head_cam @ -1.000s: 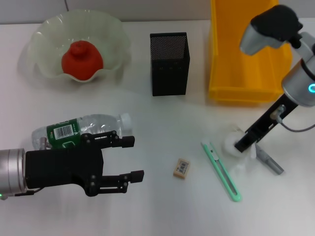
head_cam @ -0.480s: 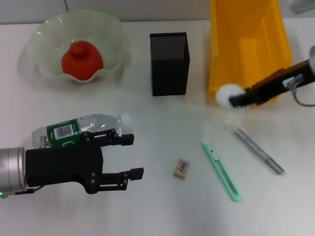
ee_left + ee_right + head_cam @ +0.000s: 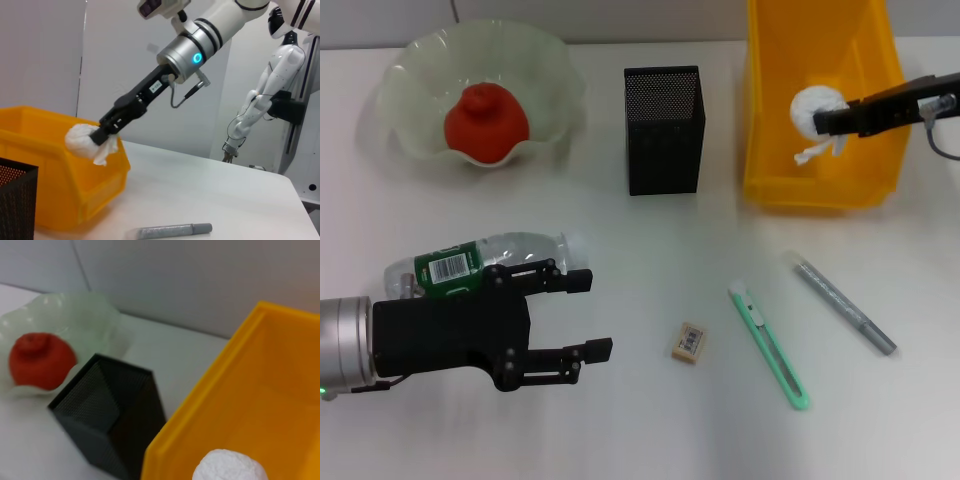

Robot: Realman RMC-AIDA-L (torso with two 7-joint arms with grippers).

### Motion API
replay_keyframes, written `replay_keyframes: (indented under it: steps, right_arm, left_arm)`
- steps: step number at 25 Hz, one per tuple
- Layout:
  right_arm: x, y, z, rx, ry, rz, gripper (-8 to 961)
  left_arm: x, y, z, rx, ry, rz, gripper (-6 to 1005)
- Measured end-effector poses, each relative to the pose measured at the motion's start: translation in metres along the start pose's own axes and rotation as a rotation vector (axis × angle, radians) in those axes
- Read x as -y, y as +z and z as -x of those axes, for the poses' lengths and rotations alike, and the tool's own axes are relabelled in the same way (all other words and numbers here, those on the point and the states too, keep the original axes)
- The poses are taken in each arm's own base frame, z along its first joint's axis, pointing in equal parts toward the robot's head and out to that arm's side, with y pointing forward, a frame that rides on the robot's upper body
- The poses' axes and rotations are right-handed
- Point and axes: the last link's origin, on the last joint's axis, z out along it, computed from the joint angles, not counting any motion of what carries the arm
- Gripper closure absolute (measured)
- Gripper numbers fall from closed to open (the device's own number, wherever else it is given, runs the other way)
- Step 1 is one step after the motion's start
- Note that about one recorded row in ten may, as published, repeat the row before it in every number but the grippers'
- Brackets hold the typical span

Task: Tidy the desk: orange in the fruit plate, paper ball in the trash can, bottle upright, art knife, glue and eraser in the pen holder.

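1. Paper ball pinched at the tip of the right gripper, held in the air over the open trash can; a loose paper flap hanging below the wad.
2. Right gripper clamped on the wad, reaching in from the right edge of the table; seen from the left wrist as a dark slim finger set biting into the paper ball above the trash can.
3. Trash can standing at the far right corner of the table; pen holder just beside it toward the middle, upright.
4. Orange lying in the fruit plate at the far left corner.
5. Bottle on its side near the left edge, cap toward the table's middle.
6. Left gripper near the front left, fingers spread apart, gripping nothing, upper finger just beside the bottle.
7. Eraser flat near the front middle; green art knife beside it to the right; grey pen-shaped stick farther right, apart from the knife.
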Motion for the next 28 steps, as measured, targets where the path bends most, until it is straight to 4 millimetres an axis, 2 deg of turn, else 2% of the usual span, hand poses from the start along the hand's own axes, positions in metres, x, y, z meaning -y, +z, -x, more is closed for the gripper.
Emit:
replay_keyframes:
  steps: [6,19,24,28]
  right_arm:
    - [0.009,0.008,0.004,0.032,-0.011,-0.045,525]
    - [0.011,0.015,0.000,0.048,-0.036,-0.064,422]
    - [0.005,0.012,0.000,0.072,-0.030,-0.020,411]
    - [-0.006,0.003,-0.011,0.170,-0.077,0.093,414]
  left_arm:
    - [0.000,0.000,0.000,-0.001,-0.001,0.000,225]
    - [0.004,-0.002,-0.003,-0.013,0.007,-0.019,225]
    - [0.006,0.000,-0.006,-0.014,0.014,-0.015,225]
    - [0.008,-0.001,-0.007,-0.020,0.016,-0.028,226]
